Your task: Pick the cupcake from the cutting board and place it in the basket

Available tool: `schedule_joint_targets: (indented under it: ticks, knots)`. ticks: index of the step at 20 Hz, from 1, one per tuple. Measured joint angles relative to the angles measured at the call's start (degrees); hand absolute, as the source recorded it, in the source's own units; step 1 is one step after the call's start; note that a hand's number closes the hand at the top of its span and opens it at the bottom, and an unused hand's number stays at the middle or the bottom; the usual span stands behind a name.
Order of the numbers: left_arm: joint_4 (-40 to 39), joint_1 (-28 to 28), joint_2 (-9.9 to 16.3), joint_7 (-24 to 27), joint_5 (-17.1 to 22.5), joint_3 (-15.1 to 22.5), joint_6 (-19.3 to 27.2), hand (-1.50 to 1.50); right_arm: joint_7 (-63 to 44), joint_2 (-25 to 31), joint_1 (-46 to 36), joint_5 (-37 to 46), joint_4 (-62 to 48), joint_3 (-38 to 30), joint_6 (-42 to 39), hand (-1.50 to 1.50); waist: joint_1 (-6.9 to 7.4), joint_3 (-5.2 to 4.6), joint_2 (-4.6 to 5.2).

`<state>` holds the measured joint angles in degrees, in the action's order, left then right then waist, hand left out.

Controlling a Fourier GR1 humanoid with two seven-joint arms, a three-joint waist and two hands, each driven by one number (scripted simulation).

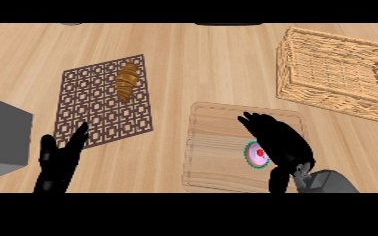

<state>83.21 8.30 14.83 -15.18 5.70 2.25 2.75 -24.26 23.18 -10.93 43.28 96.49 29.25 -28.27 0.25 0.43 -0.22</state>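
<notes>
A cupcake (257, 154) with pink frosting, a red top and a teal wrapper sits on the wooden cutting board (214, 145) at the lower middle. My right hand (284, 142) hovers over it from the right with fingers stretched out, covering its right side; I see no finger curled round it. The wicker basket (328, 72) stands at the upper right, beyond the board. My left hand (57, 162) rests open at the lower left, fingers up.
A dark patterned mat (92, 105) lies left of the board with a croissant (127, 81) on it. A grey box (13, 140) stands at the left edge. Bare wooden counter lies between board and basket.
</notes>
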Motion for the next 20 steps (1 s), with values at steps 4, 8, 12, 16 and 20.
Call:
schedule_joint_targets:
  ticks: [4, 8, 12, 16, 20]
  knots:
    - [0.27, -0.27, -0.68, -1.13, -0.91, -0.43, -0.15, 0.00, 1.94, -1.67, 0.49, 2.22, -1.57, -0.96, 0.25, -1.50, -0.02, -0.03, 0.00]
    - [-0.12, -0.25, -2.03, -0.16, -2.55, -0.45, 0.60, 0.00, 3.72, -2.75, 1.46, 4.65, -2.83, -1.33, 1.26, -1.50, -0.04, 0.01, -0.03]
    - [-0.40, -0.68, -1.71, -0.58, -2.10, -1.61, -1.38, 0.00, 4.97, -4.55, 1.34, 6.75, -4.61, -2.06, 1.41, -1.50, -0.03, 0.02, -0.04]
    - [-0.13, -0.31, -2.39, -0.20, -2.83, -1.98, -1.22, 0.00, 7.60, -4.49, 1.19, 8.73, -5.52, -2.24, 2.01, 1.50, 0.00, 0.02, -0.03]
    - [-1.01, -0.94, -2.60, -0.14, -2.56, -2.54, -2.04, 0.00, 10.98, -3.48, 0.54, 12.08, -6.26, -1.08, 4.49, 1.50, 0.01, 0.03, -0.15]
